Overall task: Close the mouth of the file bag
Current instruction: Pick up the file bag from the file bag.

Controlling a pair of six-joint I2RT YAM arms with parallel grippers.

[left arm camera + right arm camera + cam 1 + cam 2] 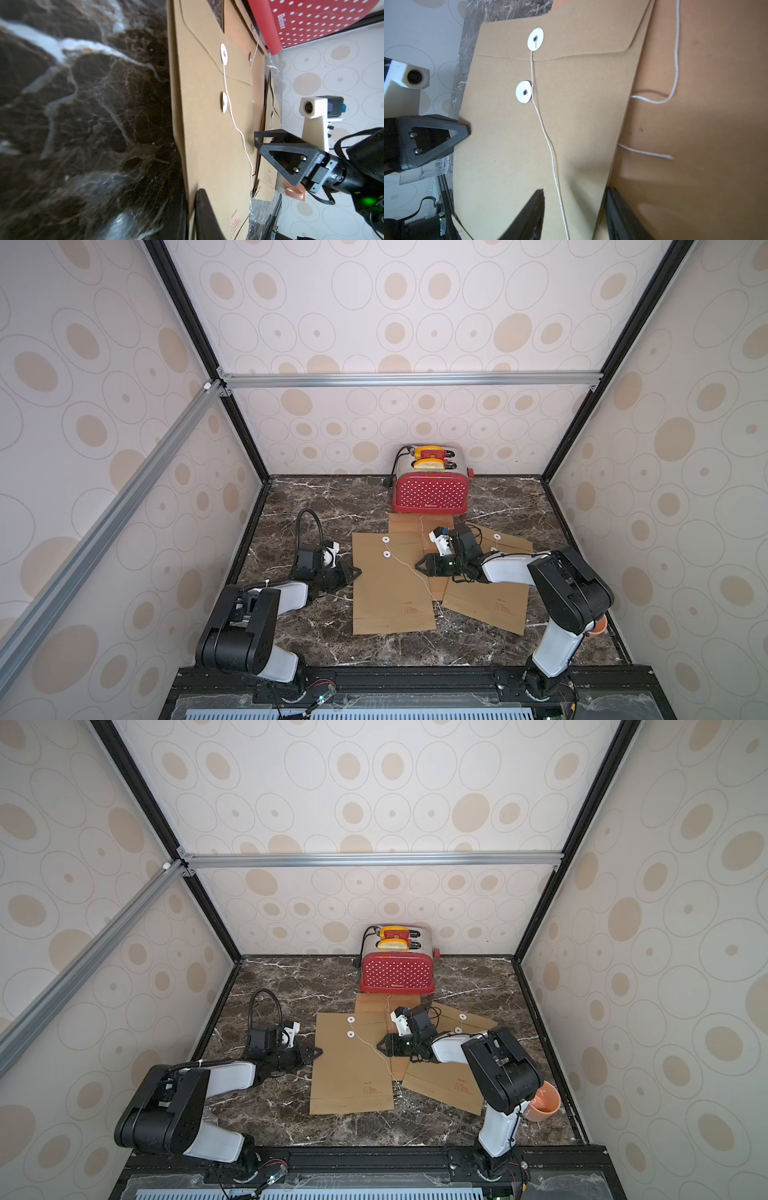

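The file bag [386,597] is a brown paper envelope lying flat in the middle of the marble table, flap folded down. Its two white discs [535,39] [523,92] sit one on the flap, one below it. A loose white string [548,141] runs from the flap disc past the lower disc, unwound. My left gripper [358,571] sits at the bag's left edge, and in the left wrist view the jaws [191,193] are shut on that edge. My right gripper [417,566] hovers over the bag's right side, open [576,190], the string passing between its fingers.
A second brown envelope [486,601] lies askew under my right arm, and a third [415,524] shows behind, near the red dotted toaster [430,493] at the back wall. An orange cup [544,1102] stands at the front right, behind the right arm's elbow.
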